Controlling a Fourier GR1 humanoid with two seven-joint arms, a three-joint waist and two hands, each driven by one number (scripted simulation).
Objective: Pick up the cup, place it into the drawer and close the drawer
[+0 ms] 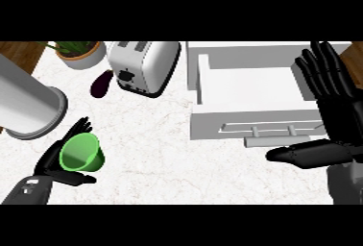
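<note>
At lower left of the counter [177, 158], the left hand [56, 163] is open around the green cup [81, 153] — cup upright, mouth facing up. At right, the right hand [333, 120] stands open, fingers straight, thumb out, beside the white drawer [248, 91], which is pulled open. Behind sit a toaster [142, 65], an aubergine [101, 85], a potted plant [79, 53] and a grey cylinder [28, 105].

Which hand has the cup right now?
Neither yet; the left hand is open around the green cup at lower left. The right hand stands open beside the drawer.
</note>
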